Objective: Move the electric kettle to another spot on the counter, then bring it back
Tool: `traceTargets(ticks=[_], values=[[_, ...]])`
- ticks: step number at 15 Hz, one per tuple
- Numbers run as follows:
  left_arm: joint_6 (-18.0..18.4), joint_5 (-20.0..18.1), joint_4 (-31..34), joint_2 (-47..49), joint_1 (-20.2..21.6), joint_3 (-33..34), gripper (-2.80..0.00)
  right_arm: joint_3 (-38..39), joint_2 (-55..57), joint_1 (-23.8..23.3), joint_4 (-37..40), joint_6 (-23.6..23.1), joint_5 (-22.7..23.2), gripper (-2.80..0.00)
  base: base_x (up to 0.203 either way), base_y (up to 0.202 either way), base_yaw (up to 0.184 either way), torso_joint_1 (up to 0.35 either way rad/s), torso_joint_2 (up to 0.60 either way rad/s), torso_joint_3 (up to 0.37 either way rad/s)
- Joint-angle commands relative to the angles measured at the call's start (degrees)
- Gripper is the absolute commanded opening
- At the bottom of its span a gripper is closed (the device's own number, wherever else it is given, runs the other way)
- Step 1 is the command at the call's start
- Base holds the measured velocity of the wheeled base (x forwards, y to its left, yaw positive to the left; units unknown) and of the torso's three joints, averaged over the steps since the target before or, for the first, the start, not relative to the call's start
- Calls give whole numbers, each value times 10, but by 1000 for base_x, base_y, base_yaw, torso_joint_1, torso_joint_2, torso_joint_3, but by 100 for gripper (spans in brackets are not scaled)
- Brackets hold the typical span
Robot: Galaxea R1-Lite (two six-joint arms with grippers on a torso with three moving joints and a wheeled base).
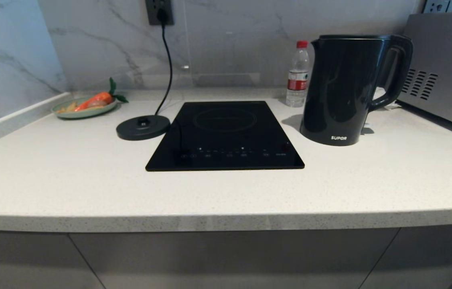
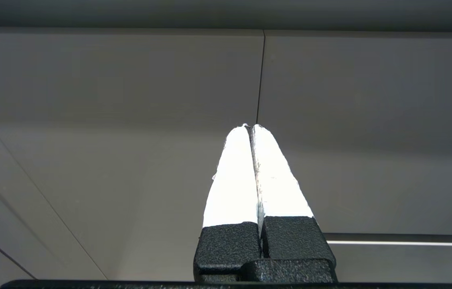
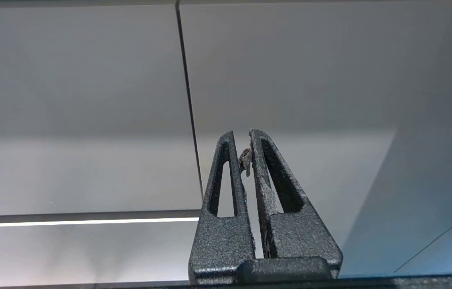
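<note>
Neither arm shows in the head view. The left pincer (image 2: 252, 127) has its white fingers (image 2: 234, 180) pressed together, holding nothing. The right pincer (image 3: 242, 134) has its dark fingers (image 3: 226, 180) nearly touching, likewise empty.

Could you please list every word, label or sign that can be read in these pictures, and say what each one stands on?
"SUPOR": white lettering near the base of the electric kettle, which stands on the counter.
Red label on the water bottle: print too small to read.
Control marks along the cooktop front edge: small symbols only, not readable.
The left wrist and right wrist views show no text.
</note>
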Motion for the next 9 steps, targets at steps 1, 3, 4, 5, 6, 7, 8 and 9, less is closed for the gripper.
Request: traceTargets(ticks=[1, 3, 4, 5, 6, 7, 8, 9], values=[[0, 0, 0, -2, 0, 2, -280, 0, 0, 0, 0, 0, 0, -280, 0, 0, 0, 0, 0, 0], [0, 0, 0, -2, 0, 2, -280, 0, 0, 0, 0, 0, 0, -280, 0, 0, 0, 0, 0, 0], [0, 0, 0, -2, 0, 2, -280, 0, 0, 0, 0, 0, 0, -280, 0, 0, 0, 0, 0, 0], [0, 0, 0, -2, 0, 2, -280, 0, 0, 0, 0, 0, 0, -280, 0, 0, 0, 0, 0, 0], [0, 0, 0, -2, 0, 2, -280, 0, 0, 0, 1, 0, -1, -280, 0, 0, 0, 0, 0, 0], [0, 0, 0, -2, 0, 2, -280, 0, 0, -1, 1, -2, 0, -280, 0, 0, 0, 0, 0, 0], [0, 0, 0, -2, 0, 2, -280, 1, 0, 0, 0, -5, 3, -280, 0, 0, 0, 0, 0, 0], [0, 0, 0, -2, 0, 2, -280, 0, 0, 0, 0, 0, 0, -280, 0, 0, 0, 0, 0, 0]])
